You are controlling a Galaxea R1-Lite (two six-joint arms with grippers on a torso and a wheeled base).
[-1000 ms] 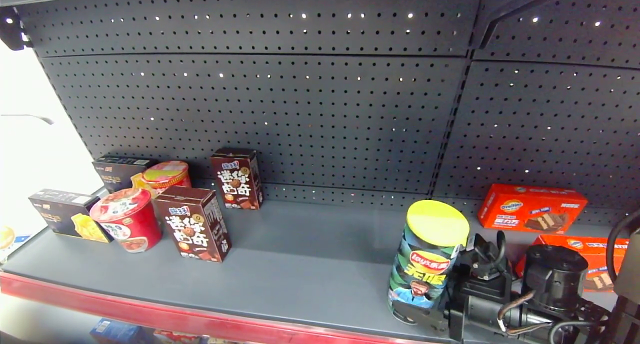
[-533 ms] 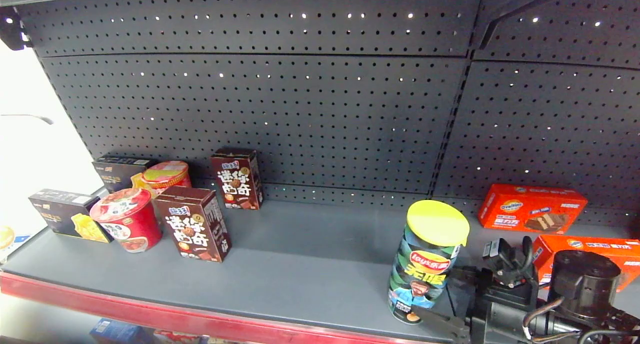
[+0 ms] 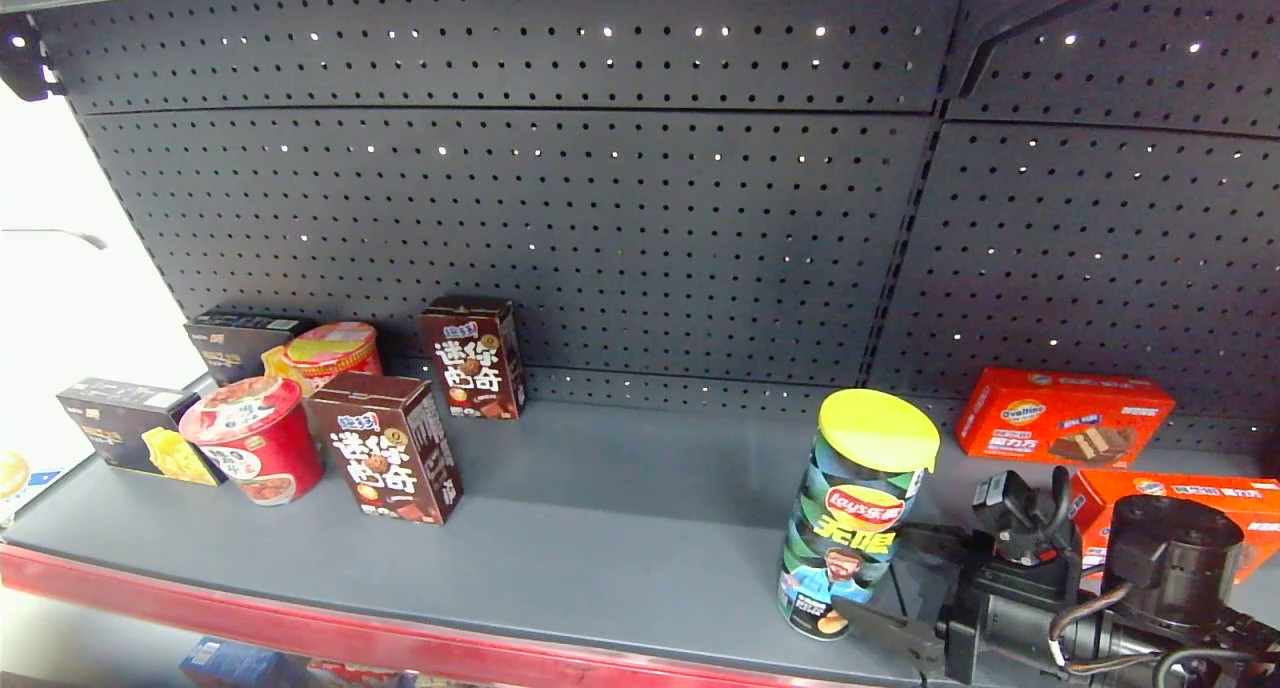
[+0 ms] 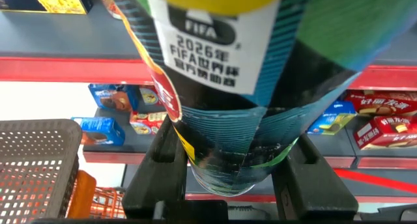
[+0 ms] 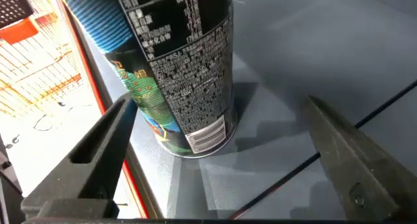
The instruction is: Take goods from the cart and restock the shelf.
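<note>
A chips can with a yellow lid stands upright near the front edge of the grey shelf, right of centre. My right gripper is open just to its right, fingers level with the can's base and apart from its sides. From the right wrist, the can stands between the two spread fingers. My left gripper is shut on a second chips can of the same kind, held in front of lower shelves.
Two orange boxes lie at the shelf's right end, close behind my right arm. Brown snack boxes, red cup noodles and black boxes crowd the left end. A mesh basket shows in the left wrist view.
My open right gripper has moved a little to the right. The can stays upright on the shelf, shifted slightly backward.
</note>
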